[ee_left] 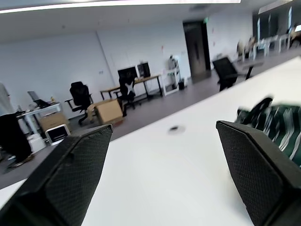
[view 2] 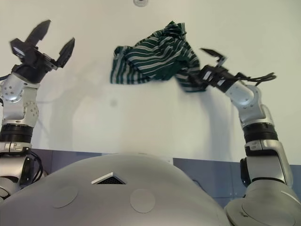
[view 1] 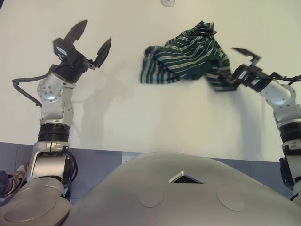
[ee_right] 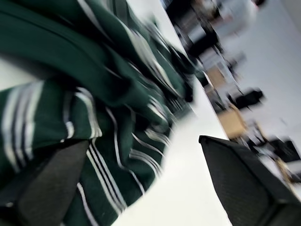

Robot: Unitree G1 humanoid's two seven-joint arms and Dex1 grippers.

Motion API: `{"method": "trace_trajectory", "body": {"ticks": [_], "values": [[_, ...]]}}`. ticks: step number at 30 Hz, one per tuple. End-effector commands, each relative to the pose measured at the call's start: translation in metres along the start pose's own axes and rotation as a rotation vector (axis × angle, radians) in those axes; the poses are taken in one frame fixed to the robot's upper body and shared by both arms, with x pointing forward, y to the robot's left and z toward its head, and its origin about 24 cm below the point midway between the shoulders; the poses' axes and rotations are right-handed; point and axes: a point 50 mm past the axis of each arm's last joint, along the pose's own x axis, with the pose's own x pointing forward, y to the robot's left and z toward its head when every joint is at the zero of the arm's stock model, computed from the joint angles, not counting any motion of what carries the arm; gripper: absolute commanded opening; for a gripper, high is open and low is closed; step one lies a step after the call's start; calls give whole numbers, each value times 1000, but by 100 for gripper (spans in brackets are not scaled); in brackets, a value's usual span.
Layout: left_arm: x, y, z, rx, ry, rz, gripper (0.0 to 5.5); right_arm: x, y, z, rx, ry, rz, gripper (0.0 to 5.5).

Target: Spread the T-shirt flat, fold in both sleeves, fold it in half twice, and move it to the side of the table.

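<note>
The T-shirt (view 1: pixel 186 56) is soft, light and floppy. Your right gripper (view 1: pixel 233 68) has wide fingers with the shirt's edge against one; pinch there. Your left gripper (view 1: pixel 96 33) is wide too, well apart.

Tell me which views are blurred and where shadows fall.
Right wrist view: the dark green, white-striped T-shirt is smeared by blur. Left wrist view: the shirt's edge and the room behind look soft. Left eye view: partly blurred, with shadows on the white table beside the open left tool.

The left black two-fingered hand (view 1: pixel 95 35) is raised, spread wide; the right black two-fingered hand (view 1: pixel 237 67) extends forward, parted.
</note>
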Motion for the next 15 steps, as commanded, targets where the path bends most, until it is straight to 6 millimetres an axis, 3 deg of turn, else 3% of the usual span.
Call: {"method": "trace_trajectory", "body": {"ticks": [1, 6, 9, 13, 15], "values": [[4, -15, 10, -115, -57, -48, 405, 12, 26, 16, 33, -92, 158, 437], [16, -38, -1, -131, -46, -109, 405, 34, 56, 29, 50, -162, 305, 437], [20, -45, -10, -75, -14, -122, 405, 34, 56, 26, 51, -152, 304, 437], [29, -30, -65, 322, 409, -45, 405, 26, 49, 25, 45, -152, 278, 437], [31, -19, -82, 467, 543, -20, 405, 25, 50, 29, 40, -183, 290, 437]]}}
